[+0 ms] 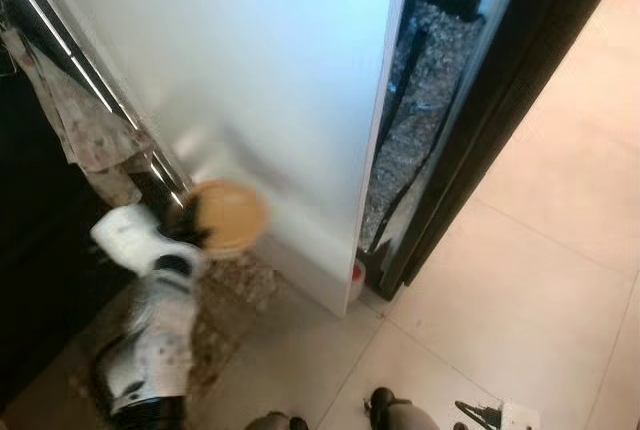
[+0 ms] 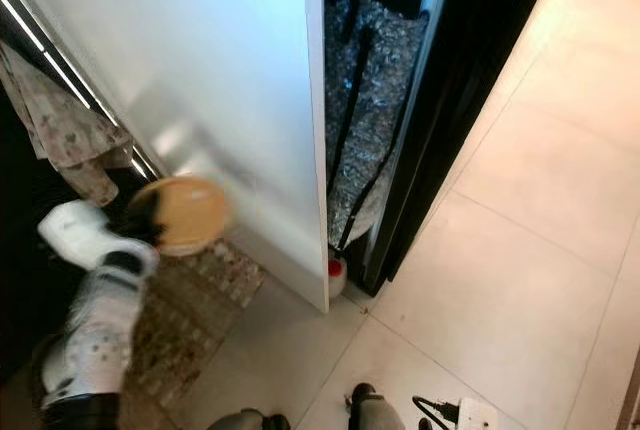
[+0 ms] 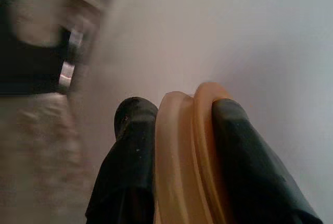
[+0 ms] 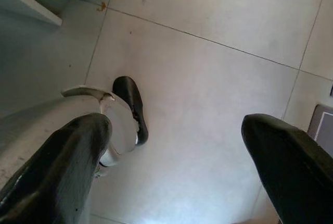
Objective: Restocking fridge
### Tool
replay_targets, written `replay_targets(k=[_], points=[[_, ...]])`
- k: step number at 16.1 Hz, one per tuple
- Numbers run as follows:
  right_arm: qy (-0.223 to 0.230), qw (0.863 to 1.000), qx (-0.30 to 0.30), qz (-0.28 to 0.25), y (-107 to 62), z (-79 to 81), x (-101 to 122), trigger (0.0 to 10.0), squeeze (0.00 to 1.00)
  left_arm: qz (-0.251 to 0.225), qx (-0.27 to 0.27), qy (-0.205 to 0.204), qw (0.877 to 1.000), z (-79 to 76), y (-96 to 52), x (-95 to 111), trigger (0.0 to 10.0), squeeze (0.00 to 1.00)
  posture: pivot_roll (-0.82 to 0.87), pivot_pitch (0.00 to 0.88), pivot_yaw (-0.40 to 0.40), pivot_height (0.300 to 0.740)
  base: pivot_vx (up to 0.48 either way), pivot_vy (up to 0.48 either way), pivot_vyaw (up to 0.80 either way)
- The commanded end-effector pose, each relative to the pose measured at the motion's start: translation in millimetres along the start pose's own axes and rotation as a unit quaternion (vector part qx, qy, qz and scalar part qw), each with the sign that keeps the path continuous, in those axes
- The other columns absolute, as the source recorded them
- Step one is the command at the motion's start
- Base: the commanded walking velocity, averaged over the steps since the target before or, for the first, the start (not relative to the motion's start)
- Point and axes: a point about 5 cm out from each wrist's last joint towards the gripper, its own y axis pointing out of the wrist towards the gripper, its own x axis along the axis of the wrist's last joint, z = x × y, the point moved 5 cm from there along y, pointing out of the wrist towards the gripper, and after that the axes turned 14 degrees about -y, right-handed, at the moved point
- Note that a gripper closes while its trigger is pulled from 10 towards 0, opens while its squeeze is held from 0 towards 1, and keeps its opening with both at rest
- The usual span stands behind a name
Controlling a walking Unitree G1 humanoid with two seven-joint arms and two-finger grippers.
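White fridge side panel (image 1: pixel 250 100) dominates, w/ a dark gap beside it holding a speckled grey bag (image 1: pixel 420 100) w/ black straps. Pale tile floor (image 1: pixel 520 280) to the right; patterned mat (image 2: pixel 190 300) at the panel's foot. Floral cloth (image 1: pixel 85 125) hangs on a chrome bar at left. Small red-capped white bottle (image 2: pixel 336 276) sits at the panel's corner. Left gripper (image 3: pixel 179 151) pinches a tan round lid-like disc (image 1: pixel 230 215) between both fingers, just in front of the panel. Right gripper (image 4: pixel 171 166) hangs over tile, fingers spread, nothing between.
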Motion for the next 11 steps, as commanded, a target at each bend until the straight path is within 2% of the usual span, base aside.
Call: replay_targets(k=[1, 3, 4, 6, 8, 9, 10, 11], points=[[0.006, 1.000, 0.017, 0.025, -3.6, 14.1, -16, 10.0, 0.00, -0.008, 0.071, 0.050, 0.996, 29.9, 0.3, 0, 10.0, 0.00, -0.03, 0.215, 0.114, 0.740, 0.000, 0.000, 0.00], [0.007, 1.000, 0.017, 0.025, -3.5, 14.8, -16, 10.0, 0.00, 0.040, 0.100, 0.089, 0.990, 48.7, 4.6, -20, 10.0, 0.00, -0.03, 0.212, 0.116, 0.740, 0.000, 0.000, 0.00], [0.009, 1.000, 0.017, 0.025, -3.3, 15.5, -16, 10.0, 0.00, 0.067, 0.098, 0.110, 0.987, 57.6, 9.4, -33, 10.0, 0.00, -0.03, 0.208, 0.119, 0.740, 0.000, 0.000, 0.00], [0.013, 1.000, 0.017, 0.023, -3.1, 17.2, -15, 10.0, 0.00, 0.119, 0.128, 0.143, 0.974, 91.1, 13.3, -57, 10.0, 0.00, -0.03, 0.202, 0.124, 0.740, 0.000, 0.000, 0.00], [0.016, 0.999, 0.017, 0.021, -2.7, 19.3, -14, 10.0, 0.00, 0.168, 0.188, 0.159, 0.955, 129.8, 2.1, -74, 10.0, 0.00, -0.04, 0.198, 0.127, 0.740, 0.000, 0.000, 0.00], [0.019, 0.999, 0.017, 0.020, -2.6, 20.2, -13, 10.0, 0.00, 0.189, 0.234, 0.157, 0.941, 156.6, -12.2, -78, 10.0, 0.00, -0.05, 0.198, 0.128, 0.740, 0.000, 0.000, 0.00], [0.019, 0.999, 0.017, 0.020, -2.5, 20.3, -13, 10.0, 0.00, 0.191, 0.249, 0.148, 0.938, 164.0, -16.5, -79, 10.0, 0.00, -0.05, 0.194, 0.123, 0.740, 0.000, 0.000, 0.00], [0.017, 0.999, 0.017, 0.020, -2.3, 19.5, -12, 10.0, 0.00, 0.186, 0.284, 0.113, 0.934, 181.2, -27.8, -78, 10.0, 0.00, -0.06, 0.184, 0.100, 0.740, 0.000, 0.000, 0.00]])
